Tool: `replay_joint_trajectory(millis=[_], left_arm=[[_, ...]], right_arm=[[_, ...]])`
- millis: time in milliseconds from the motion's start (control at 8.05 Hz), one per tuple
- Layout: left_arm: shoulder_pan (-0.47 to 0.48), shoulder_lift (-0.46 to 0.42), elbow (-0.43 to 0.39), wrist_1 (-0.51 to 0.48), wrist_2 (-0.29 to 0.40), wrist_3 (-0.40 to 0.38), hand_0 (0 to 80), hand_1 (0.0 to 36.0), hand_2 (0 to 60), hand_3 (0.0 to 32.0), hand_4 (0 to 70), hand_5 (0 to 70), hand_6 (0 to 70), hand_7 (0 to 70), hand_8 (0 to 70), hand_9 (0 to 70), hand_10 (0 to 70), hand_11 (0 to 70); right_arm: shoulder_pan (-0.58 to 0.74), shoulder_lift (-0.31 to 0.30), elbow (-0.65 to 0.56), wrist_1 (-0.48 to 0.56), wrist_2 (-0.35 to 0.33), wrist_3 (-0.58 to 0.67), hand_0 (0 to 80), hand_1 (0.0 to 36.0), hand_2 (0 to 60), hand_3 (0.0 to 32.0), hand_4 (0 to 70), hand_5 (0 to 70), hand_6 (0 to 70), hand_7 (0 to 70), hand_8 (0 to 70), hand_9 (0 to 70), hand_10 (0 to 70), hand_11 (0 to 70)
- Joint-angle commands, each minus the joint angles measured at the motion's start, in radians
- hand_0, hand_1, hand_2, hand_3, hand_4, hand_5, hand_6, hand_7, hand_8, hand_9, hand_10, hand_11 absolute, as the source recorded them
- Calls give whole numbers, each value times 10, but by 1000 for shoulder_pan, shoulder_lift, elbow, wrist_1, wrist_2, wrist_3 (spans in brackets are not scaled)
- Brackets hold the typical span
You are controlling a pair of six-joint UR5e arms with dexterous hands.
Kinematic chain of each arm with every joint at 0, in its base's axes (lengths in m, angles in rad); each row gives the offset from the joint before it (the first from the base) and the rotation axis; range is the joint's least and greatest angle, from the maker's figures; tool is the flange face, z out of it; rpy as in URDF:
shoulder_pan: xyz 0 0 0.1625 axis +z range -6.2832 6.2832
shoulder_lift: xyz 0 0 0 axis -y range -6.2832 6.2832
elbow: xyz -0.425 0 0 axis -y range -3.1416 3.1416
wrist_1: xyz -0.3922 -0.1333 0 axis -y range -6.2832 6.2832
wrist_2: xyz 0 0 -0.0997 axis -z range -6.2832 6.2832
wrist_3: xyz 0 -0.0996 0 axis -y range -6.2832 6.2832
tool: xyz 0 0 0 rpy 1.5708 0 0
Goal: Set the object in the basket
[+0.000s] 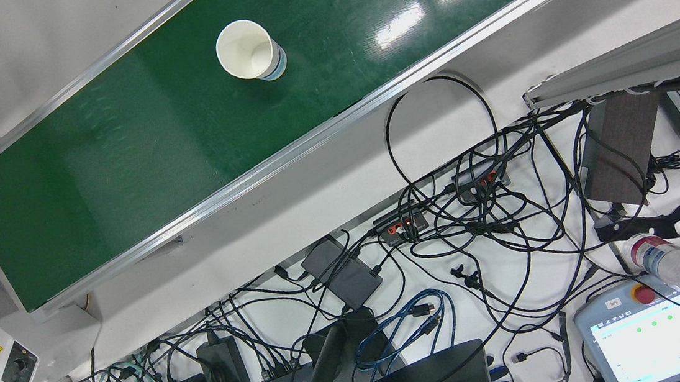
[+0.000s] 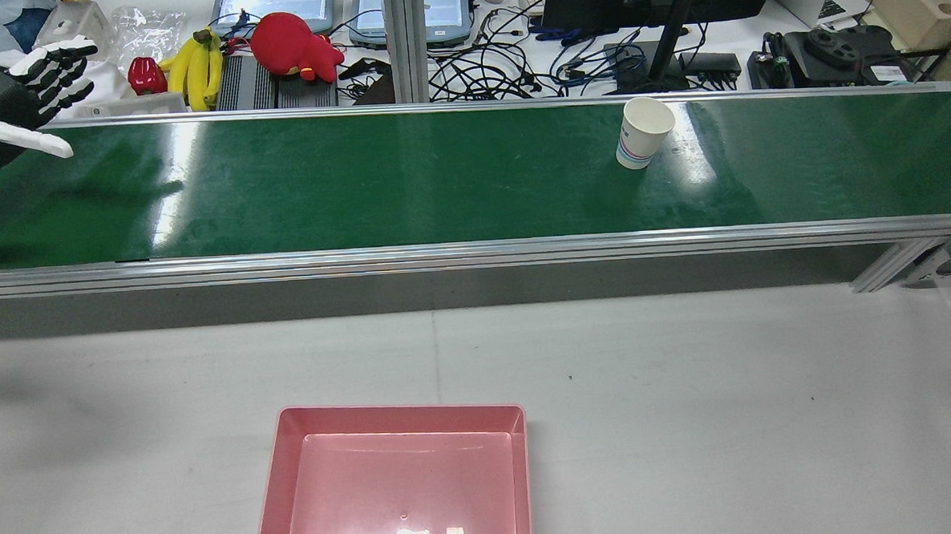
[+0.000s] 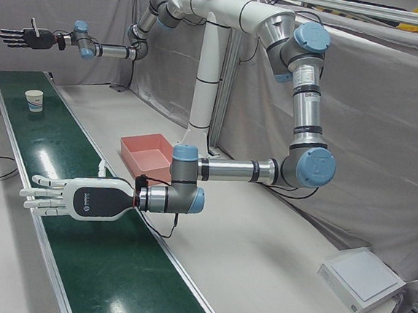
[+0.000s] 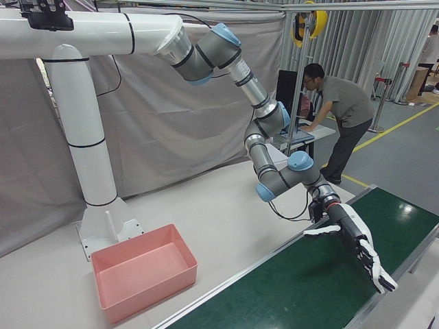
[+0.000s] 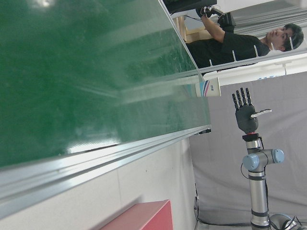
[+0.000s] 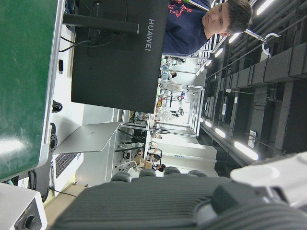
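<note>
A white paper cup (image 2: 643, 134) with a blue and pink band stands upright on the green conveyor belt (image 2: 407, 182), toward its right end in the rear view. It also shows as the cup (image 1: 248, 50) from above and far off as the cup (image 3: 33, 100). The pink basket (image 2: 401, 409) sits empty on the white table in front of the belt. My left hand (image 2: 15, 98) hovers open over the belt's left end, far from the cup; this left hand (image 3: 73, 199) holds nothing. My right hand (image 4: 357, 247) is open and empty above the belt's other end, beyond the cup (image 5: 207, 87).
Behind the belt lie bananas (image 2: 194, 66), a red plush toy (image 2: 293, 46), tablets, a monitor and tangled cables (image 1: 456, 230). A person (image 4: 339, 113) stands at a desk past the right end. The white table (image 2: 689, 386) lies between belt and basket.
</note>
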Motion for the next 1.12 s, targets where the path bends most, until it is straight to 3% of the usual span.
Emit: replay_joint_trajectory(millis=[0, 994], left_arm=[[-2, -3, 3, 34, -8, -1, 554, 134, 0, 26, 14, 245, 3, 0, 0, 0, 30, 64], [-4, 3, 5, 68, -11, -1, 555, 135, 0, 32, 9, 240, 3, 0, 0, 0, 28, 61]], right_arm=[[1, 0, 0, 0, 0, -1, 0, 0, 0, 0, 0, 0, 0, 0, 0, 0, 0, 0], [0, 0, 0, 1, 0, 1, 0, 0, 0, 0, 0, 0, 0, 0, 0, 0, 0, 0]])
